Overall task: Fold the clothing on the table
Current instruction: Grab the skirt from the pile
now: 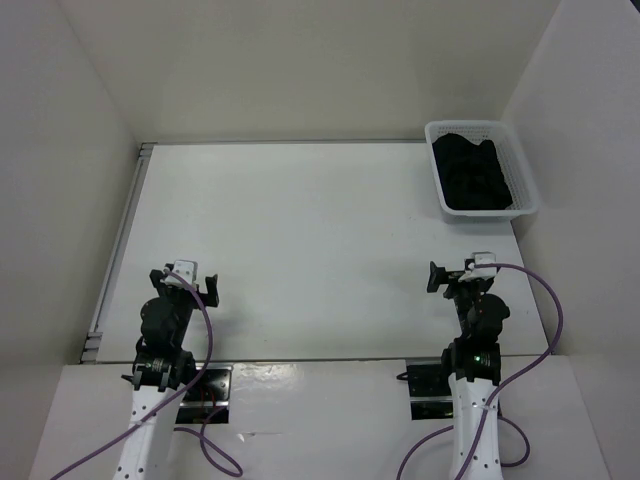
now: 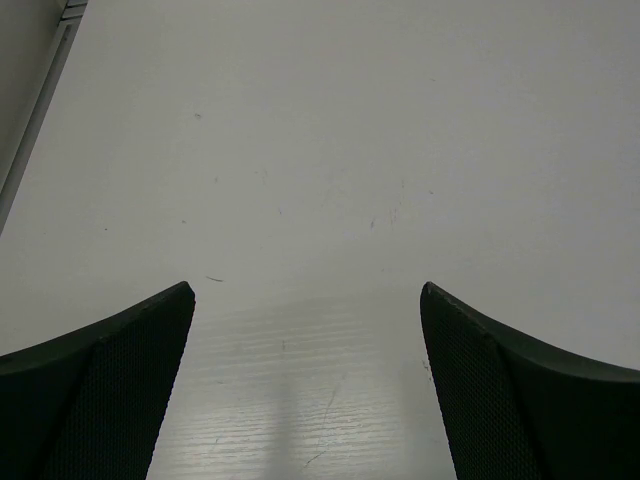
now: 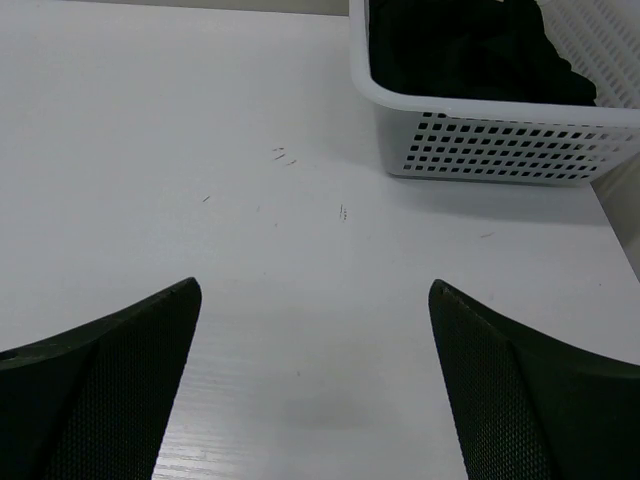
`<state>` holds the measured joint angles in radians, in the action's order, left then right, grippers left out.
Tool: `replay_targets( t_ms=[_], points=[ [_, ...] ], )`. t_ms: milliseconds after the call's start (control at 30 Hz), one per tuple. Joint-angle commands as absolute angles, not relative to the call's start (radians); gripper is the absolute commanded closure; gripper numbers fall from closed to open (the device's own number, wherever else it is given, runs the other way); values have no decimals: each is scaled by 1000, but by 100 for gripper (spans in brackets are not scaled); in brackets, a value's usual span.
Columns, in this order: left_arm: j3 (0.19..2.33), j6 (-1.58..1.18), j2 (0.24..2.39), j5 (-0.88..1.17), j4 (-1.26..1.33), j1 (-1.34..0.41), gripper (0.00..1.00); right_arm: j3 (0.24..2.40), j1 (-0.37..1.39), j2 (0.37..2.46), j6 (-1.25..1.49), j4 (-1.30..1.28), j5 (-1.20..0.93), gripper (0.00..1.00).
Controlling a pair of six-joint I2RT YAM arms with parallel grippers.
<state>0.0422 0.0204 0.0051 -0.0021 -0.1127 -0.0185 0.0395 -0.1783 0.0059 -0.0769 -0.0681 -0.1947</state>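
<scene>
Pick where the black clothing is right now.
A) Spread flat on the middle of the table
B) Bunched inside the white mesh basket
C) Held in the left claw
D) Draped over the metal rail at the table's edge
B: the black clothing lies bunched inside the white mesh basket at the far right corner of the table, while the left claw and right claw are open and empty.

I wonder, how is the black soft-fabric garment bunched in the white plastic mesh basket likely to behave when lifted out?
The black garment lies crumpled, so it is probably floppy and would hang from one pinch. Its matte cloth likely grips well. The thin-walled white mesh basket looks light and might shift if fabric snags.
</scene>
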Motion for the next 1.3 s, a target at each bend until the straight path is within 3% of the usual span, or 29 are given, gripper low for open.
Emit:
replay_targets(
  t_ms=[0, 400, 533, 600, 700, 733, 833, 1000, 1100, 1267],
  points=[
    [8, 5, -127, -11, -95, -23, 1, 2, -169, -74, -89, -57, -190, 2],
    [8, 5, -127, -11, -95, -23, 1, 14, -169, -74, -118, -48, -228, 2],
    [8, 5, -127, -11, -95, -23, 1, 139, -169, -74, -121, 29, -232, 2],
    [8, 5, -127, -11, -95, -23, 1, 315, -169, -45, -156, 43, -222, 2],
    [8, 5, -127, -11, -95, -23, 1, 527, -169, 114, -167, -166, -213, 2],
    [8, 5, -127, -11, -95, -23, 1, 693, -178, 194, -155, -239, -192, 2],
    [8, 5, -127, -11, -95, -23, 1, 1052, -178, 615, -106, -509, -115, 2],
    [8, 5, -127, -11, -95, -23, 1, 1617, -158, 1073, -127, -1034, -34, 2],
    [26, 52, -127, 32, -86, -23, 1, 1721, -141, 1256, -225, -1210, 20, 2],
    [136, 46, -118, 44, -14, -23, 1, 1611, -103, 1227, -327, -1099, 199, 2]
  ],
)
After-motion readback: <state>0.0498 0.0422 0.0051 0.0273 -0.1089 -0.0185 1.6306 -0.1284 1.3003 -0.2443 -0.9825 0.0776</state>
